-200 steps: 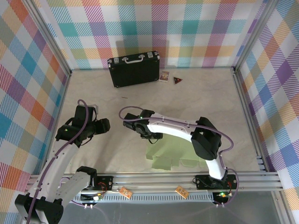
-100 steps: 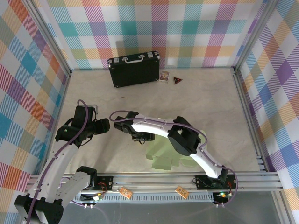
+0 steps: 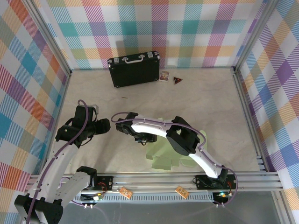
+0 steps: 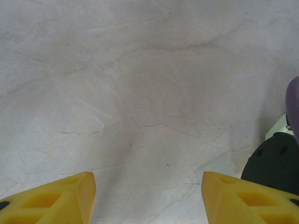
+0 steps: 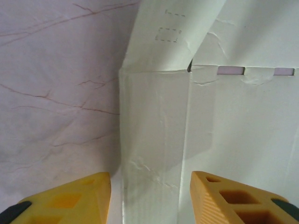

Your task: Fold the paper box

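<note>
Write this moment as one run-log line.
left claw: open over bare table | right claw: open over flap | box: not folded yet

1. The right arm (image 3: 159,127) has folded in since a second ago, and its dark elbow now sits nearer the table's middle
2. The right gripper (image 3: 139,134) has slid slightly left, to the left edge of the paper box (image 3: 161,161)
3. More pale green card shows right of the elbow
</note>
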Controlling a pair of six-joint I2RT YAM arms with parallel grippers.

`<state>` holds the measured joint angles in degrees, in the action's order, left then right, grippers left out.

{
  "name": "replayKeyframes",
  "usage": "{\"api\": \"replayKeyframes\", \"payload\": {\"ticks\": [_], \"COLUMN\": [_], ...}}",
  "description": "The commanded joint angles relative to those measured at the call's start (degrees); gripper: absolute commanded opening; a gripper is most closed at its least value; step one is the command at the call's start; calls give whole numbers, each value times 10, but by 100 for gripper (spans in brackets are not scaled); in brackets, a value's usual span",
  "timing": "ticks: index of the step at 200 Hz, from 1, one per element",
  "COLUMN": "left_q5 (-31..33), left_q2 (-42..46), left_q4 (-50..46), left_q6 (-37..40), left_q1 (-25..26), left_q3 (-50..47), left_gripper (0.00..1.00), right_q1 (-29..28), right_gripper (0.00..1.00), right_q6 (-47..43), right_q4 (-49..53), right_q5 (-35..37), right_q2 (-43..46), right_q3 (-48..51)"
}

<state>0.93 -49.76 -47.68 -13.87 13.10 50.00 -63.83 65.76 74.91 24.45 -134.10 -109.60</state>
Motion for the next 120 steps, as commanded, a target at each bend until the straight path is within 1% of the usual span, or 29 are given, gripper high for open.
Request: {"api": "replayKeyframes", "payload": {"ticks": [1,44,78,100,120], "left_q5": [-7,-6,-5,-4,-3], "left_q2": [6,7,7,8,7], "left_q4": [10,9,9,8,8], "left_q6": [9,9,9,9,9], "left_q1": [7,9,10,11,11], "left_q3": [-6,-7,-7,-7,-8], "left_gripper": [61,61,61,61,61], "right_q1": [-3,-3,-2,2,6], "right_gripper": [48,48,44,40,33], "right_q6": [18,23,36,41,40], "right_q4": [24,18,6,-23,-60], "right_q5": [7,3,1,-10,-24], "right_q2": [19,19,34,49,66], "right_q3": [16,30,64,102,138]}}
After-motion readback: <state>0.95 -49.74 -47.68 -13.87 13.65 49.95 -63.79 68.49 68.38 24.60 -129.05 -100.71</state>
